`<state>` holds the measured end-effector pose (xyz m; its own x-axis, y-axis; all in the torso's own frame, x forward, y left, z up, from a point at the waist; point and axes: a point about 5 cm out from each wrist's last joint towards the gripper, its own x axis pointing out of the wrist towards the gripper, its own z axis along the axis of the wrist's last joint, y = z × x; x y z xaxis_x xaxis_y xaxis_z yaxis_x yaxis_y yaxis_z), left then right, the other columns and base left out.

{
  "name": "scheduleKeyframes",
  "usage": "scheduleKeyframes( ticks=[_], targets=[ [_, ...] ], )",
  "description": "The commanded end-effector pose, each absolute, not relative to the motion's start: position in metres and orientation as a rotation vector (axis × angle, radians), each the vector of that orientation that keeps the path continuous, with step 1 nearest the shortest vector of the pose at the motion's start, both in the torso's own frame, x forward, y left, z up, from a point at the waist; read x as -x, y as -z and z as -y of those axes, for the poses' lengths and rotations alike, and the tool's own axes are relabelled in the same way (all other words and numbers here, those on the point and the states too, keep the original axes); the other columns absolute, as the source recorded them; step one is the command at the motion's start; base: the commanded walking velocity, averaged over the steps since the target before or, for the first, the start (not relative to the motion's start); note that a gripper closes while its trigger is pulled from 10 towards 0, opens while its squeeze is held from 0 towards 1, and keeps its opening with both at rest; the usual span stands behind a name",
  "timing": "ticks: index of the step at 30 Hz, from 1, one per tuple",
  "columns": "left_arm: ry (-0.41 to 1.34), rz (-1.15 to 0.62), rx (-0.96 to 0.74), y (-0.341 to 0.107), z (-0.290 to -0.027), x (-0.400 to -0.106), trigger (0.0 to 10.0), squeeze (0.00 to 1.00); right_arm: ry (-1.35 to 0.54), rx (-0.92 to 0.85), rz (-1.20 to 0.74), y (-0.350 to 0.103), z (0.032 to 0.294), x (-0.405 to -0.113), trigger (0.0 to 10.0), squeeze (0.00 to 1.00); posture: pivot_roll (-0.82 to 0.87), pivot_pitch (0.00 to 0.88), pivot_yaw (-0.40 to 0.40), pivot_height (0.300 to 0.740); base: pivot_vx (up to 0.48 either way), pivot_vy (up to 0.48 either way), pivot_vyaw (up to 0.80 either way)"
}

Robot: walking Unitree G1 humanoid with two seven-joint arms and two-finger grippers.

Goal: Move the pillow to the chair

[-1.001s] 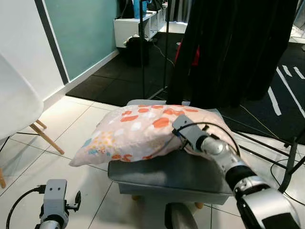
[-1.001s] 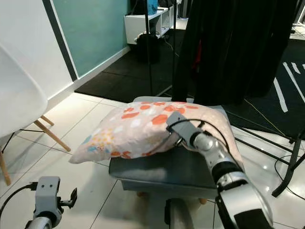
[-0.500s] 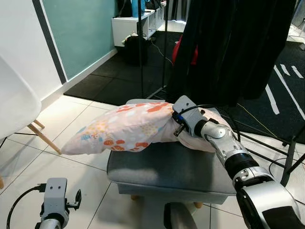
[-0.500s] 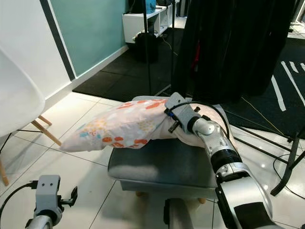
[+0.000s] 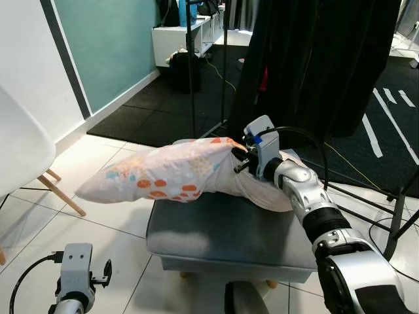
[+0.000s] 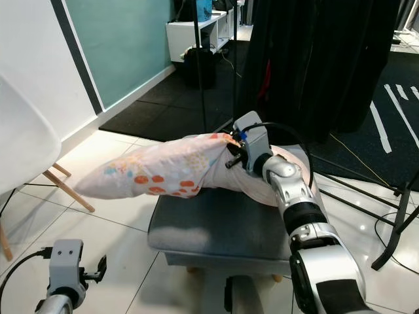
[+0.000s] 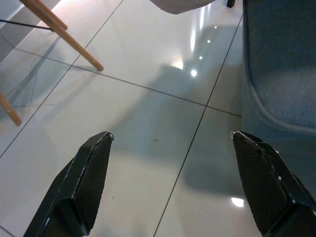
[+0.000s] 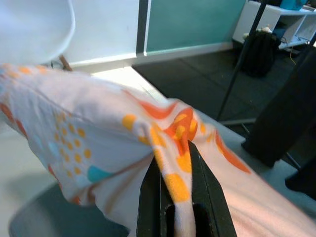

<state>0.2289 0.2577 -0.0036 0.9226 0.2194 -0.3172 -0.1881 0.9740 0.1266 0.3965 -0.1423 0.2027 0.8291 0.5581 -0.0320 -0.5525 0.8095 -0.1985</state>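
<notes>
Right wrist view: right gripper (image 8: pixel 178 163) pinches the pillow (image 5: pixel 170 173); it has risen off the grey stool (image 5: pixel 229 239) since before; white chair (image 5: pixel 19 150) awaits

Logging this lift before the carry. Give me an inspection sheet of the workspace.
Surface: grey padded stool on a white tiled floor.
Job's things: patterned pillow raised, its free end sticking out past the stool toward the white chair; the far end seems to rest on the stool.
Clutter: nothing seen on the stool besides the pillow.
Hands: right hand shut on a fold of pillow fabric; left hand open, low over the floor beside the stool.
Cables: black cable looped at the right wrist; cable on the dark carpet.
Surroundings: black clothes on a rack, teal wall, white shelf.
</notes>
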Motion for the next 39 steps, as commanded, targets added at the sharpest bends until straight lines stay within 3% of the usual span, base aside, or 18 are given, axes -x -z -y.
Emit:
scheduleKeyframes(
  ticks=[1, 18, 21, 23, 24, 26, 27, 30, 31, 32, 39],
  targets=[
    [-0.225, -0.357, -0.077, 0.007, -0.258, -0.227, 10.0, 0.00, -0.606, 0.154, 0.115, -0.227, 0.139, -0.398, 0.0, 0.00, -0.17, 0.052, -0.043, 0.610, 0.000, 0.000, 0.00],
    [-0.224, -0.366, -0.081, 0.008, -0.258, -0.227, 10.0, 0.00, -0.612, 0.147, 0.163, -0.253, 0.148, -0.396, 0.0, 0.00, -0.16, 0.034, -0.039, 0.680, 0.000, 0.000, 0.00],
    [-0.222, -0.367, -0.082, 0.009, -0.257, -0.227, 10.0, 0.00, -0.605, 0.318, 0.110, -0.240, 0.148, -0.395, 0.0, 0.00, -0.16, 0.032, -0.039, 0.690, 0.000, 0.000, 0.00],
    [-0.221, -0.369, -0.083, 0.009, -0.258, -0.227, 10.0, 0.00, -0.643, 0.549, -0.018, -0.214, 0.145, -0.393, 0.0, 0.00, -0.17, 0.032, -0.038, 0.700, 0.000, 0.000, 0.00],
    [-0.221, -0.369, -0.083, 0.009, -0.257, -0.227, 10.0, 0.00, -0.669, 0.652, -0.117, -0.196, 0.144, -0.391, 1.0, 0.00, -0.17, 0.033, -0.036, 0.700, 0.000, 0.000, 0.00],
    [-0.220, -0.369, -0.083, 0.009, -0.257, -0.227, 10.0, 0.00, -0.659, 0.747, -0.200, -0.180, 0.148, -0.389, 1.0, 0.00, -0.17, 0.036, -0.040, 0.700, 0.000, 0.000, 0.00],
    [-0.220, -0.369, -0.084, 0.008, -0.257, -0.227, 10.0, 0.00, -0.622, 0.769, -0.284, -0.163, 0.154, -0.387, 10.0, 0.00, -0.16, 0.037, -0.042, 0.700, 0.000, 0.000, 0.00],
    [-0.223, -0.368, -0.082, 0.008, -0.257, -0.227, 10.0, 0.00, -0.578, 0.779, -0.383, -0.139, 0.163, -0.382, 10.0, 0.00, -0.16, 0.042, -0.040, 0.700, 0.000, 0.000, 0.00],
    [-0.224, -0.367, -0.081, 0.008, -0.258, -0.226, 10.0, 0.00, -0.562, 0.762, -0.409, -0.133, 0.166, -0.380, 10.0, 0.18, -0.16, 0.045, -0.037, 0.700, 0.000, 0.000, 0.00],
    [-0.225, -0.367, -0.080, 0.008, -0.258, -0.226, 10.0, 0.00, -0.548, 0.746, -0.417, -0.130, 0.167, -0.379, 10.0, 1.00, -0.16, 0.045, -0.037, 0.700, 0.000, 0.000, 0.00],
    [-0.223, -0.372, -0.082, 0.009, -0.259, -0.226, 10.0, 0.00, -0.462, 0.619, -0.456, -0.126, 0.177, -0.380, 10.0, 1.00, -0.16, 0.048, -0.034, 0.700, 0.000, 0.000, 0.00]
  ],
)
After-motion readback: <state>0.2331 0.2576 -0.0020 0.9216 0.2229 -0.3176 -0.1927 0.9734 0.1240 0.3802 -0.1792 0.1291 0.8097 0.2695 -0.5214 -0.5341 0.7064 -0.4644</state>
